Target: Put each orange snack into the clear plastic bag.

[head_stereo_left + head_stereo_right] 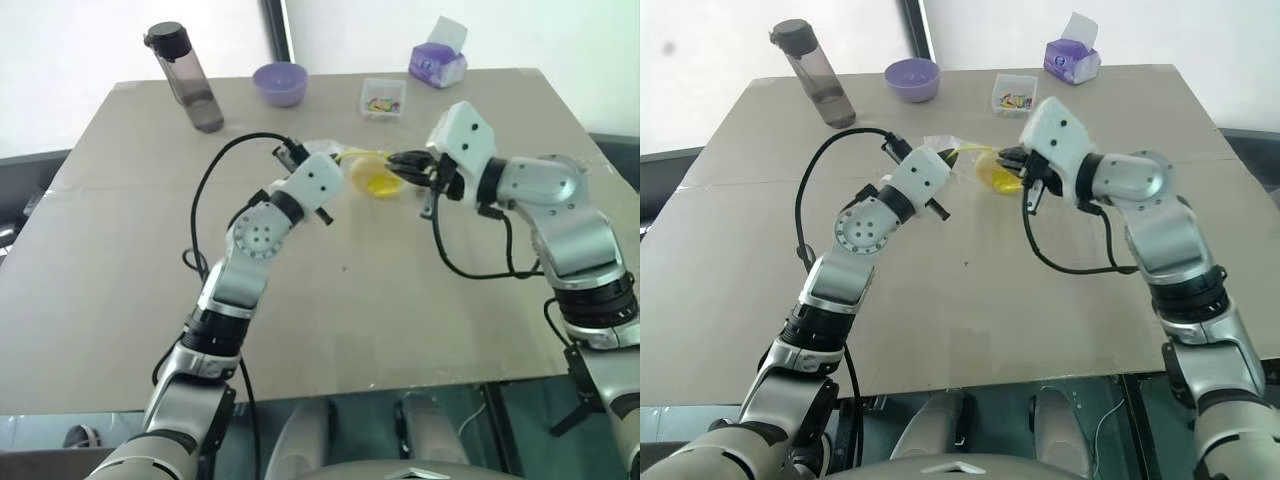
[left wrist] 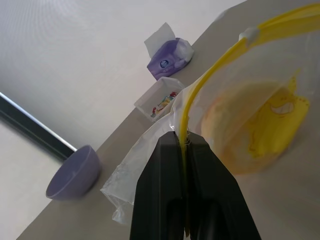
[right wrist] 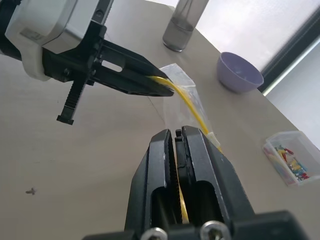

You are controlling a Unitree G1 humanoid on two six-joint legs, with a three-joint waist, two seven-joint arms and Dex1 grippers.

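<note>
Above the table [image 1: 150, 300], the clear plastic bag [image 2: 250, 100] hangs stretched between both claws – left gripper [image 2: 182, 142] and right gripper [image 3: 176, 135] each pressed together on its yellow strip [image 2: 210, 75], at opposite ends. The orange snack [image 2: 245, 130] sits inside the bag, just beyond the left gripper's tips. Left wrist cam shows the bun through the plastic; right wrist cam shows the other claw gripping. Near the far edge: a small clear box [image 1: 382, 98] w/ colourful bits, a purple bowl [image 1: 280, 83] – apparently empty – a bottle [image 1: 186, 78], a tissue pack [image 1: 438, 60].
</note>
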